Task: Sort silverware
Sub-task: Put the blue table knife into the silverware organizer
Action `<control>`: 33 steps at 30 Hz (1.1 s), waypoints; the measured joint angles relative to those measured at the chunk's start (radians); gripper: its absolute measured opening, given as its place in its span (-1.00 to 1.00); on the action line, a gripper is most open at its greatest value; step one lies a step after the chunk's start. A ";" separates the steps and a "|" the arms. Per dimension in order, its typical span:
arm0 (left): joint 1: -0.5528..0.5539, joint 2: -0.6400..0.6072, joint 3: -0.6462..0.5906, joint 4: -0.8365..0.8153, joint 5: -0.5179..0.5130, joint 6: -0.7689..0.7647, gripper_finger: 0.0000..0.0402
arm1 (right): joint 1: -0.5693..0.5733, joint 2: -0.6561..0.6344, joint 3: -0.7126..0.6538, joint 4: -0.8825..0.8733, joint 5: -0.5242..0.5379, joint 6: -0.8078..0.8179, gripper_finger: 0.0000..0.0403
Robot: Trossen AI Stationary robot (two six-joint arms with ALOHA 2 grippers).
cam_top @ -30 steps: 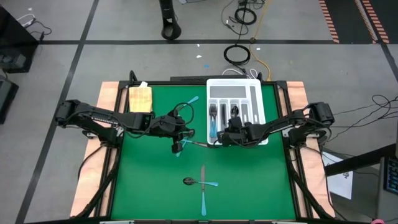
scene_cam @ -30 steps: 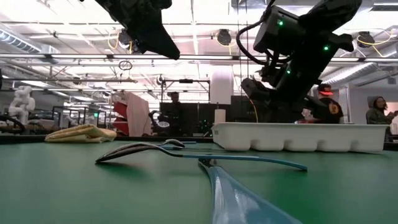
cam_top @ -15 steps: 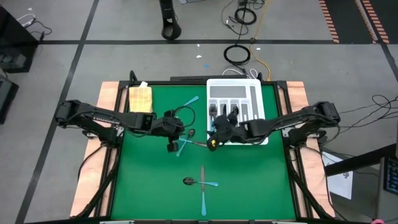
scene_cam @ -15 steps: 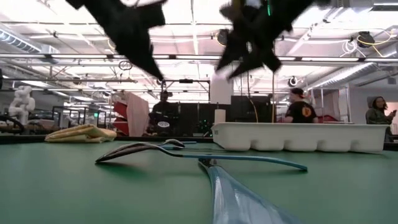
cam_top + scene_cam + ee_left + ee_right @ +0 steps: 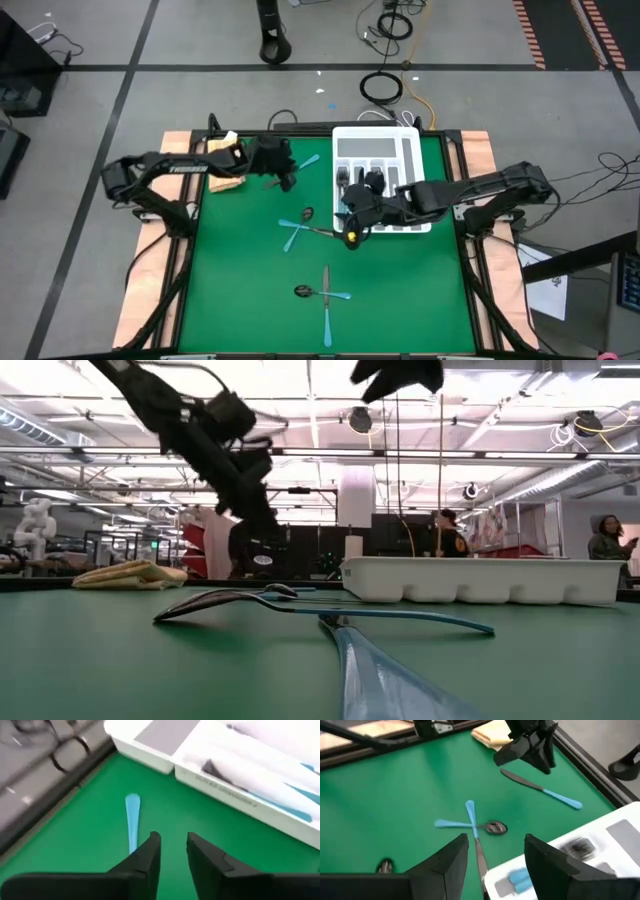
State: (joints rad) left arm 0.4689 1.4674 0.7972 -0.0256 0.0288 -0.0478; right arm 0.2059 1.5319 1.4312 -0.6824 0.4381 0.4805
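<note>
Silverware with light-blue handles lies on the green table. A knife (image 5: 303,165) lies at the far side beside the white tray (image 5: 412,140). My left gripper (image 5: 172,840) hovers open above it, and its handle (image 5: 132,817) shows just past the fingers. Two crossed pieces, one a spoon (image 5: 492,827), lie mid-table (image 5: 297,227). My right gripper (image 5: 495,845) hangs open high above them, at the tray's near-left corner (image 5: 350,230). Two more crossed pieces (image 5: 325,295) lie toward the near edge. Several pieces lie in the tray's slots.
A folded yellow cloth (image 5: 225,160) lies at the far-left corner, under my left arm. The tray fills the far right of the table. In the low view, the near crossed pieces (image 5: 300,605) fill the foreground. People stand in the room beyond the table.
My left gripper has swung from the mid-table crossed pieces toward the far edge and now hangs over the knife by the tray. My right gripper has risen from the tray's near-left part and turned at the wrist. The silverware on the table has stayed put.
</note>
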 joint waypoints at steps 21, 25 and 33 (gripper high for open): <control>0.034 0.387 0.028 0.113 -0.134 -0.026 0.16 | 0.217 -0.240 0.054 -0.232 0.113 0.252 -0.10; -0.004 0.399 0.024 0.111 -0.215 -0.052 -0.13 | 0.239 -0.240 0.054 -0.202 0.113 0.267 -0.10; -0.040 0.437 0.018 0.108 -0.212 -0.155 -0.88 | 0.276 -0.252 0.054 -0.109 0.112 0.267 -0.10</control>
State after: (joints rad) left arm 0.4292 1.9044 0.8154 0.0820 -0.1828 -0.2024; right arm 0.4817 1.2798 1.4856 -0.7918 0.5501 0.7477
